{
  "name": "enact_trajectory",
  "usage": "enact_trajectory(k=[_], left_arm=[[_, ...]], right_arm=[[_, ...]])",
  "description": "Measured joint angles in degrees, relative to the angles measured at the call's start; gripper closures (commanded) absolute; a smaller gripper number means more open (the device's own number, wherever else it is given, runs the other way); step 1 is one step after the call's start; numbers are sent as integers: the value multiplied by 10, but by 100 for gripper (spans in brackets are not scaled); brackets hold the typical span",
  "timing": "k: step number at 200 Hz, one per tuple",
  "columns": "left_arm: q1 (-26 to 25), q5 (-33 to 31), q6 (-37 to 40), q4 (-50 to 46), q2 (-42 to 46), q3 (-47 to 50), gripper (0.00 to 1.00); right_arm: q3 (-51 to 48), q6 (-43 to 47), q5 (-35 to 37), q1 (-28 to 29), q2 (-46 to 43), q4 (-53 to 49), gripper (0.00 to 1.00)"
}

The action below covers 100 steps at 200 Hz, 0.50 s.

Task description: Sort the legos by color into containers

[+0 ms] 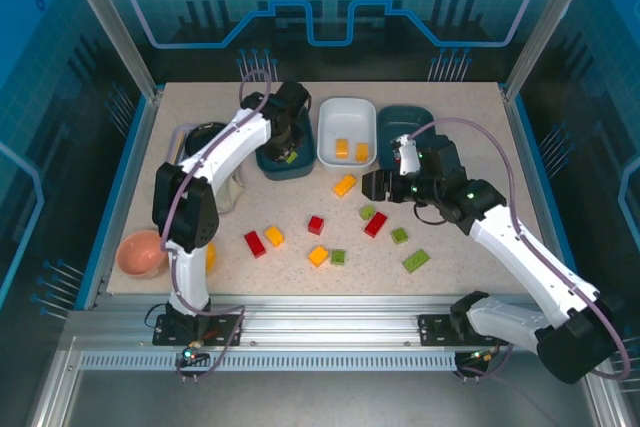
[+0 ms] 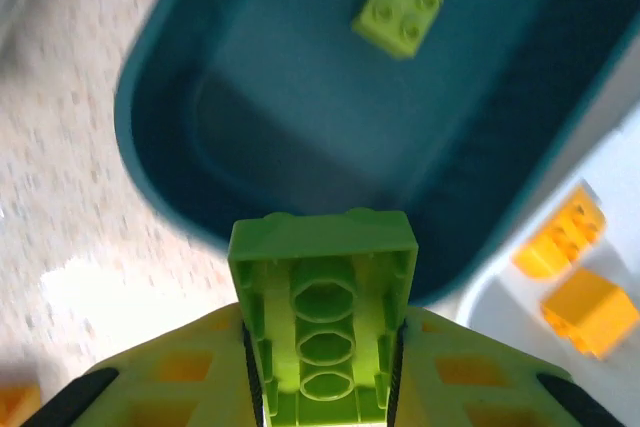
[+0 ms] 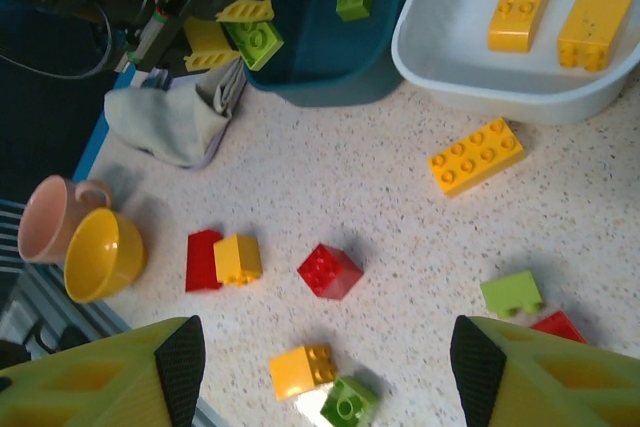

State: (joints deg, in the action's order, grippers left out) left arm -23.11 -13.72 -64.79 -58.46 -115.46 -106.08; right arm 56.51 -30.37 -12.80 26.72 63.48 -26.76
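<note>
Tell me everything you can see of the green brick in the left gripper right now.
The green brick is light green glossy plastic, oblong. Its hollow underside faces the wrist camera, showing three round tubes in a row. The left gripper has its jaws shut on its long sides. The brick hangs over the rim of the dark teal tray, which holds one smaller green brick.

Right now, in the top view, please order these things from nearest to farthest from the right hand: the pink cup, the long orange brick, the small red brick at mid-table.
1. The long orange brick, just left of the right hand.
2. The small red brick, mid-table, further left and nearer the arm bases.
3. The pink cup, at the table's far left edge.
</note>
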Motion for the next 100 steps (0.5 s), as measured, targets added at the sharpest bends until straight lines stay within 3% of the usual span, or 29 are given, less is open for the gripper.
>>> enact_trajectory(k=[70, 100], left_arm=[[40, -5, 87, -20, -160, -118, 67], [47, -4, 102, -30, -184, -120, 58]], right_arm=[[12, -43, -16, -29, 40, 22, 31], [15, -44, -14, -32, 47, 14, 31]])
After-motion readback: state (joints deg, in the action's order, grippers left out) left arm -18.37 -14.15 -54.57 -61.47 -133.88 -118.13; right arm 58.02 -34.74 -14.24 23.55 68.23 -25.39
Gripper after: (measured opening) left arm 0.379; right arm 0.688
